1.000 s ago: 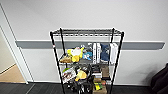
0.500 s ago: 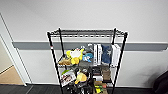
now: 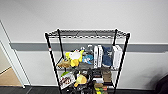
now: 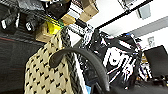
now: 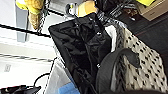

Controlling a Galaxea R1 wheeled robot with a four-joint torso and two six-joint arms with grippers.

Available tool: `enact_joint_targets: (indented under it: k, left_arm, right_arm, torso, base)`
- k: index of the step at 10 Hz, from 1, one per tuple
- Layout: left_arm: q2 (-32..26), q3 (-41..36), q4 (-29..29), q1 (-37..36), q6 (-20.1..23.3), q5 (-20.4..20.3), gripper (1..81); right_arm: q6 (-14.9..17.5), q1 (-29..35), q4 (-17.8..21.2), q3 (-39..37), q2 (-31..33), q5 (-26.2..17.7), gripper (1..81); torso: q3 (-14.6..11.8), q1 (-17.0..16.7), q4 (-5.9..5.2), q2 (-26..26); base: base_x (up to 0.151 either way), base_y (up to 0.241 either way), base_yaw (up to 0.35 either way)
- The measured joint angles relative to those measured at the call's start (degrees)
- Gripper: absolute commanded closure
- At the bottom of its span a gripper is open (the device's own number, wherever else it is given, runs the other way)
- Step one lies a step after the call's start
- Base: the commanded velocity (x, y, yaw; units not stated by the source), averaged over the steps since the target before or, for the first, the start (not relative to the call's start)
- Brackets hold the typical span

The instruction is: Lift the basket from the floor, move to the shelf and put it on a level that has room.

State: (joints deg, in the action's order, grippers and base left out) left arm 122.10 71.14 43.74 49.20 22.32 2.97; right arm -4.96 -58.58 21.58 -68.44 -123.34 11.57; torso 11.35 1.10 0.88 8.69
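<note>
Up close, the cream woven basket (image 4: pixel 47 72) with its dark braided rim hangs by the rack's cluttered lower tiers, though I cannot tell what either gripper is doing, while beyond, the black wire shelf (image 3: pixel 87 62) stands against the white wall (image 3: pixel 82 15), its top level (image 3: pixel 86 33) bare.

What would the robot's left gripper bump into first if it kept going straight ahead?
Probably the basket: its woven side and rim sit right in front of the left wrist camera. Behind it are the shelf's crowded lower tiers. Depth is hard to judge here.
</note>
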Motion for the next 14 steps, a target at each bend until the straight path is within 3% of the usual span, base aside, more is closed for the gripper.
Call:
enact_joint_targets:
  k: [14]
  left_arm:
    - [1.1, 0.0, -1.3, 1.7, 0.1, -1.0, 81.1]
  right_arm:
    - [0.0, 0.0, -0.2, 0.0, 0.2, 0.3, 81.1]
  torso:
    - [0.0, 0.0, 0.0, 0.0]
  base:
    - [0.122, 0.0, 0.0]
